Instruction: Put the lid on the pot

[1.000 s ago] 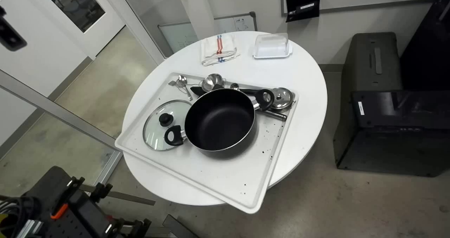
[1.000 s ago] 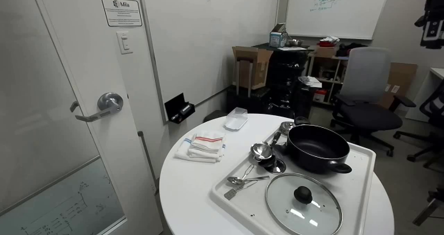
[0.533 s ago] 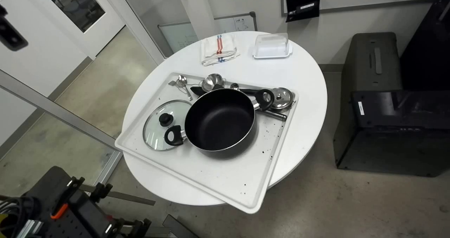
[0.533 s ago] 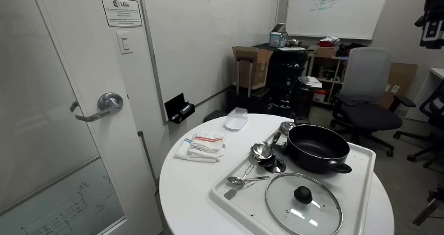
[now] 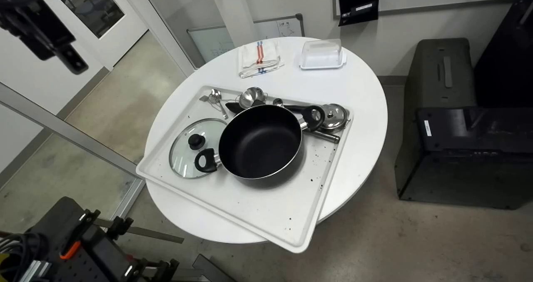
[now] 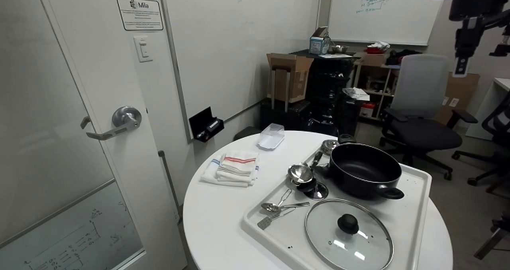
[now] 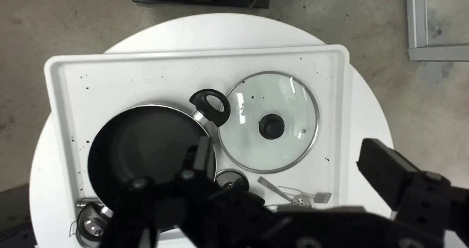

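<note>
Wrist view: the gripper [image 7: 285,151] is agape, its fingers [image 7: 383,163] set wide apart. In both exterior views it hangs in the air, higher than the pot [image 5: 260,142] and well apart from it. The lid [image 7: 253,130] lies flat on the tray [image 7: 198,54] just beside the pot, knob [image 7: 271,126] upward, and the pot's handle [image 7: 212,114] on that side shows over the lid's edge; whether lid and pot touch, I cannot tell. The pot stands in the tray, its dark inside facing up. In an exterior view, a metal bowl [image 6: 301,174] sits just beside the pot, and a spoon [image 6: 271,207] and a spatula [image 6: 264,223] lie farther from it, past the bowl. A small pan [image 5: 333,115] is just beside the pot's other handle [image 5: 307,116]. Towels [image 5: 260,59] and a clear-topped box [image 5: 321,55] rest on the table [image 5: 362,90], well apart from the pot.
</note>
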